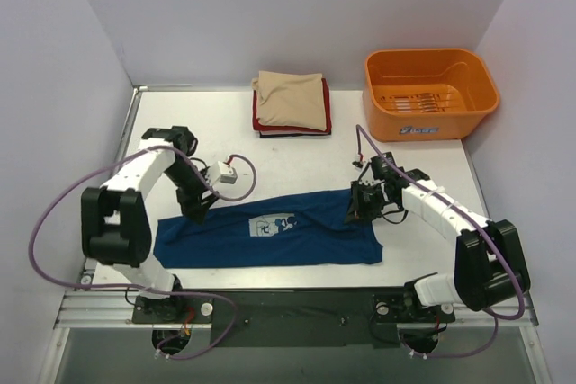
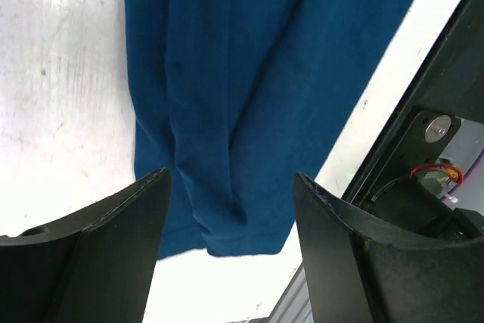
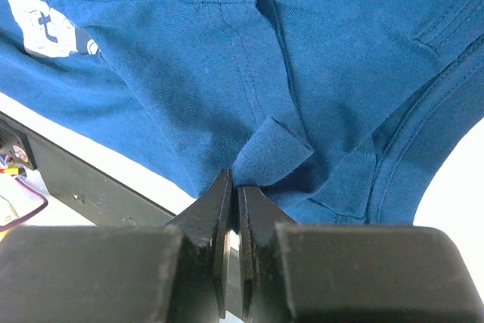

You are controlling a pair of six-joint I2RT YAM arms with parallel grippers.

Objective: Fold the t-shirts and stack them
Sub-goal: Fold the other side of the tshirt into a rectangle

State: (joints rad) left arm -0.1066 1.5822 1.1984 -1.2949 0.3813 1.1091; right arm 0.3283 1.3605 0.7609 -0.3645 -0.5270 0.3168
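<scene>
Dark blue t-shirt (image 1: pixel 306 240): laid lengthwise along the near tabletop (image 1: pixel 297 159), pale chest print facing up. Left pincer (image 1: pixel 195 211): spread, over the shirt's left end; right pincer (image 1: pixel 360 209): pressed together on a fold of cloth at its right end. Folded t-shirts (image 1: pixel 291 103), beige topmost: stacked at the far edge, near the orange tub (image 1: pixel 430 93).

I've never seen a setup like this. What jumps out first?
A dark blue t-shirt lies spread across the near side of the table. The right hand pinches a fold of it, while the left hand hangs open over its other end. At the back sit a pile of folded shirts and, far right, an orange tub.
</scene>
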